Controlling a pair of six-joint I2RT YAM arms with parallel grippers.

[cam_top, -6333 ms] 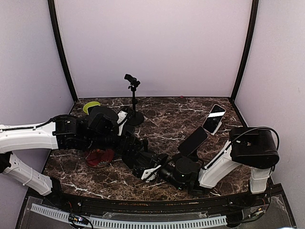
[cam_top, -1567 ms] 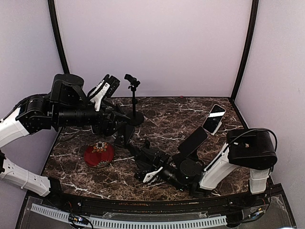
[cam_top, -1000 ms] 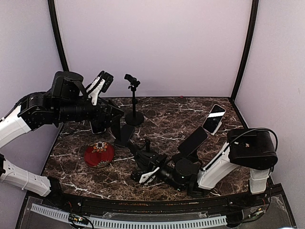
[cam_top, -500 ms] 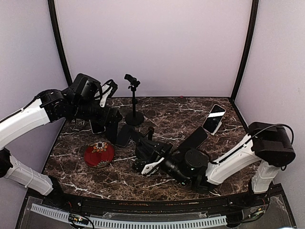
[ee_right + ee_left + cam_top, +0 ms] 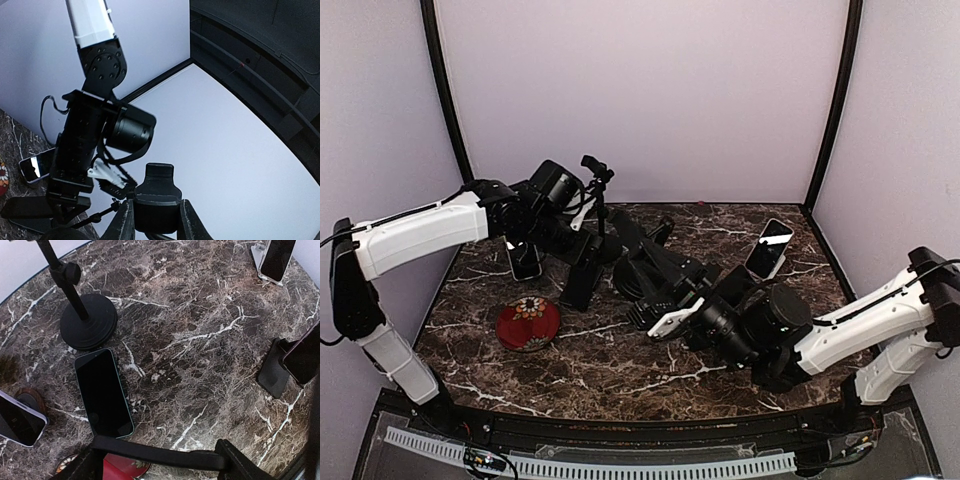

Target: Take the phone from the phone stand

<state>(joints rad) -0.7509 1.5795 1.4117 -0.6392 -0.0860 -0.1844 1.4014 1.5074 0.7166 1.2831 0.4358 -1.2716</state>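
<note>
In the left wrist view a black phone (image 5: 150,456) shows edge-on as a dark bar across the bottom. My left gripper (image 5: 161,463) is shut on it across its width, high above the table. My right gripper (image 5: 155,212) is shut on the black phone stand (image 5: 156,192), whose knobbed top sticks up between the fingers. The stand is lifted off the table and carries no phone. In the top view the right gripper (image 5: 642,240) is raised at mid table, close beside the left wrist (image 5: 560,190). The held phone and the stand are apart.
A dark phone with a teal edge (image 5: 102,392) lies flat by the round base of a tall black stand (image 5: 87,322). Other phones rest on stands at the left (image 5: 17,417), the right (image 5: 302,357) and the far right (image 5: 277,260). A red plate (image 5: 528,322) sits front left.
My right arm has risen and stretched toward mid table, carrying the stand. My left arm has swung back toward the tall stand, still holding the phone.
</note>
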